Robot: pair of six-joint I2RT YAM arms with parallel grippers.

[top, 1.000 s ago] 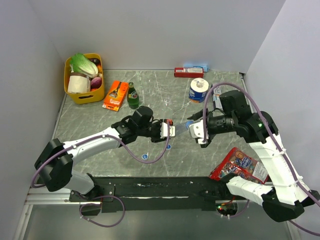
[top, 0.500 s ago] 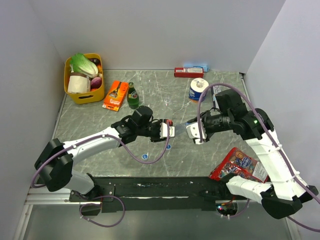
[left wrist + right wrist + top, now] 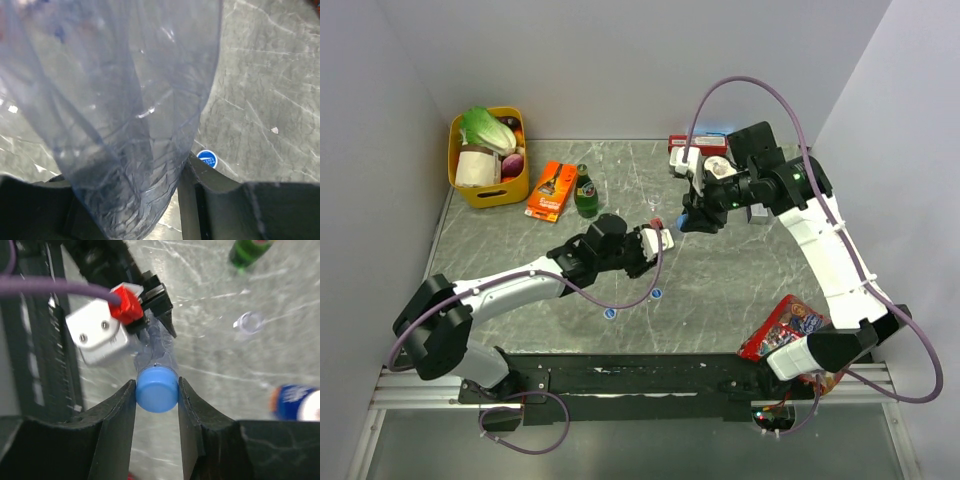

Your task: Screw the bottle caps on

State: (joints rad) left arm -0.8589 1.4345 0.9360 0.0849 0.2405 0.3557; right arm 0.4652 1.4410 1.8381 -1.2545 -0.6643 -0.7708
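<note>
My left gripper is shut on the body of a clear plastic bottle, which fills the left wrist view between the gripper. My right gripper is shut on a blue cap that sits on the neck of this bottle. The cap is pinched between both fingers of the gripper. Two more blue caps lie loose on the table; one shows in the left wrist view. A second clear bottle shows its open mouth on the table.
A yellow basket of vegetables stands back left, beside an orange box and a dark green bottle. A red box and a paper roll lie at the back. A snack bag lies front right.
My right arm has swung up and back, so its gripper now meets the bottle from the right and a little behind. My left gripper has turned the bottle toward it.
</note>
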